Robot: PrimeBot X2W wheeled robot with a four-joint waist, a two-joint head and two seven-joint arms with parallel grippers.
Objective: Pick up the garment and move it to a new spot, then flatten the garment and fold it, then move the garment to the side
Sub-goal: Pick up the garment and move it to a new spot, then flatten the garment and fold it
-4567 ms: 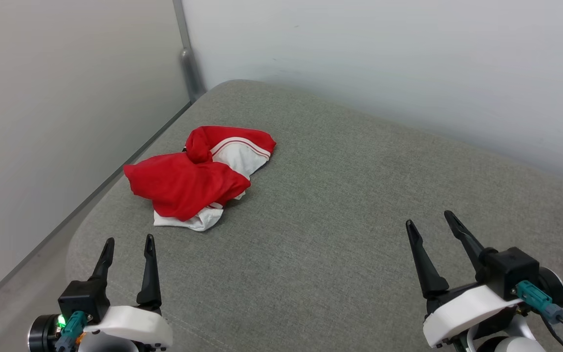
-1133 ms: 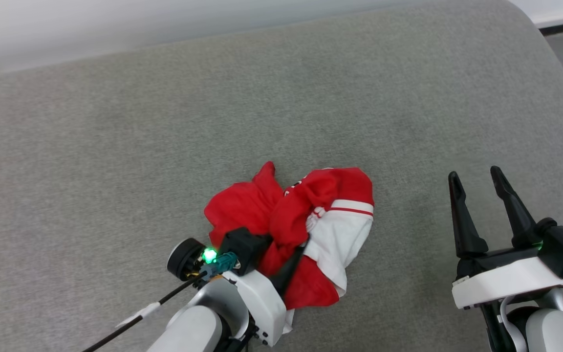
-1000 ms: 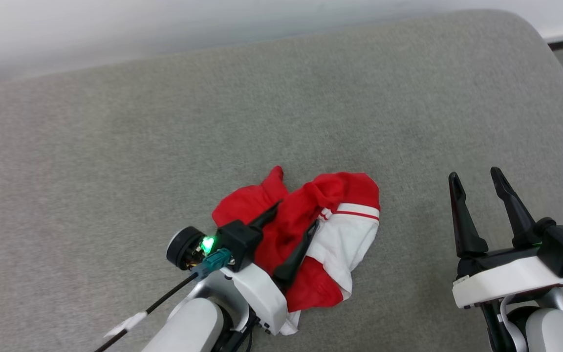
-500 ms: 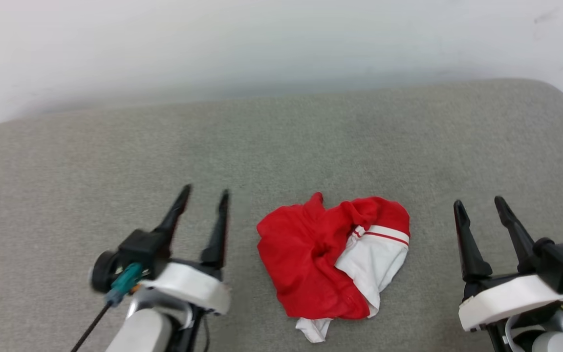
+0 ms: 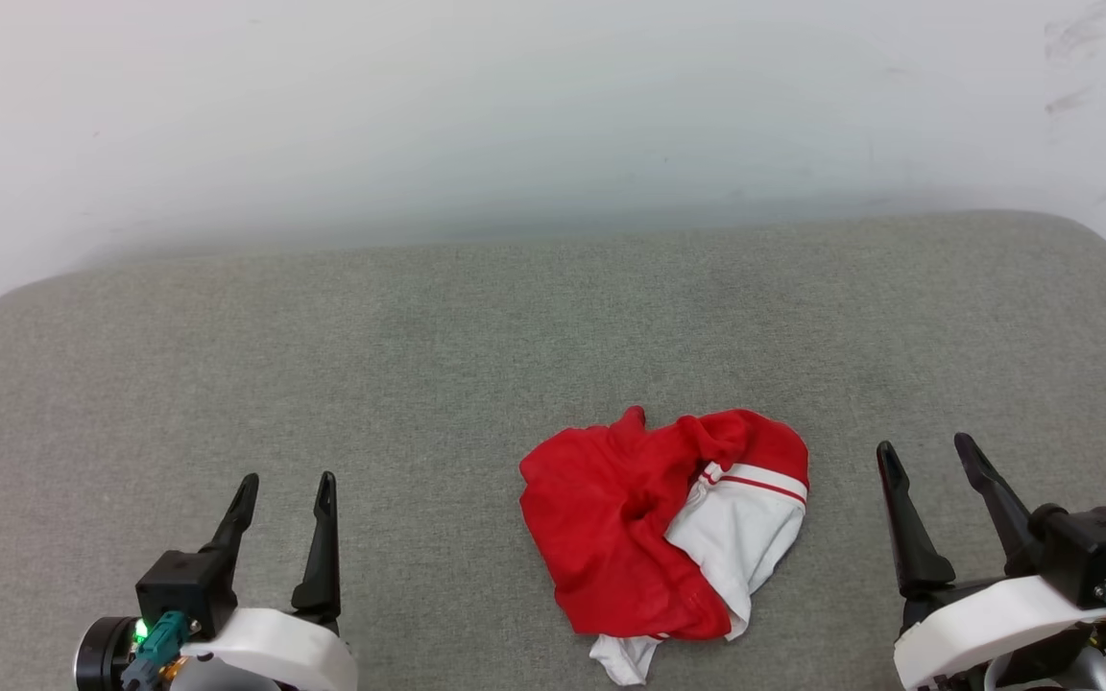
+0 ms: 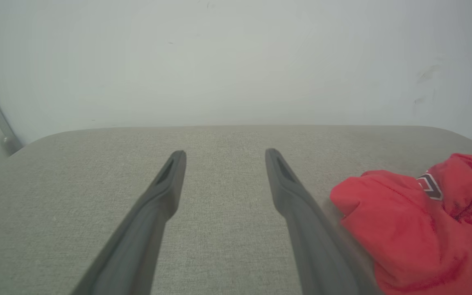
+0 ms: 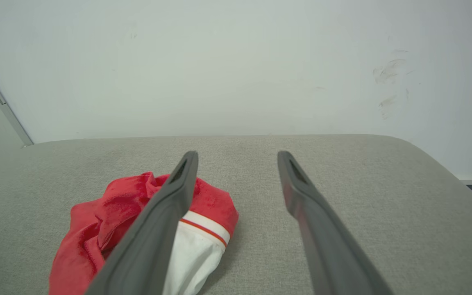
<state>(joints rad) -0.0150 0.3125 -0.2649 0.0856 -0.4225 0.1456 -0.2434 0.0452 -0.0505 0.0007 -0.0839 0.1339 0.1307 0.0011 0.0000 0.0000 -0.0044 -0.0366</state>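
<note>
From the head: garment (image 5: pixel 630 518) in a crumpled heap on the grey cushion (image 5: pixel 419 336), right of centre and toward the near edge, red body bunched up, white sleeve (image 5: pixel 735 523) with its striped band showing on the right side. At the lower left, left tool (image 5: pixel 286 477), well apart from the cloth, released and grasping nothing. At the lower right, right tool (image 5: pixel 925 443), near the heap but not touching it, likewise spread wide and empty. From the left wrist: two dark fingers (image 6: pixel 166 196) parted over bare cushion, red cloth off to the right, just beside the right-hand finger, a scrap of black white-edged lettering (image 6: pixel 429 186) peeking from a fold. From the right wrist: fingers apart again, the left-hand one crossing in front of the heap, the banded white sleeve and some red cloth showing between them, with cushion and the pale wall (image 7: pixel 236 61) behind. Judging by all this: cannot tell from the lie of the cloth alone whether the move to a new spot is done, though looks set down and let go of. Not yet flattened, not yet folded, not yet put to the side. Seems to call next for finding a hem or the shoulders in the bundle and spreading it out, with most of the work ahead.
</note>
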